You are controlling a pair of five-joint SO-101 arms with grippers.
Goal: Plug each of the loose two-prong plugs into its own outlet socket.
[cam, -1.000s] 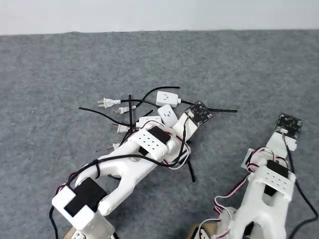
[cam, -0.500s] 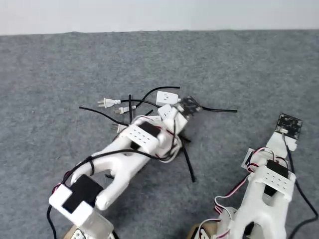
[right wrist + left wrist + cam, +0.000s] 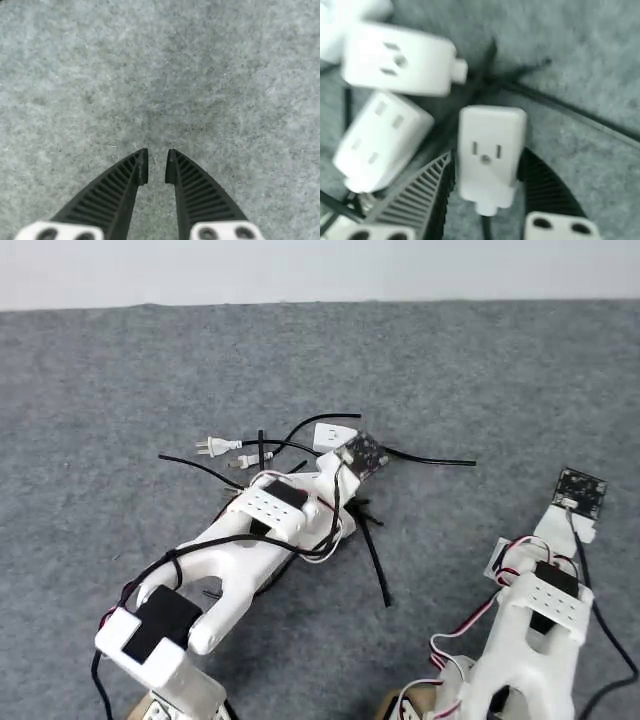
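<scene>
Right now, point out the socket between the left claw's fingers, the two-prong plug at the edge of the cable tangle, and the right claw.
socket [image 3: 491, 152]: left wrist view, on its slotted face.
two-prong plug [image 3: 212, 446]: high view, on its white body behind the prongs.
right claw [image 3: 156, 167]: right wrist view, midway between its fingertips.

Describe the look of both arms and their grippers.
The left arm and right arm are white plastic shells with black motor blocks, trailing black cable and red-and-white wires. The left gripper and right gripper are black, ribbed and tapered, on white bases with round holes.
</scene>
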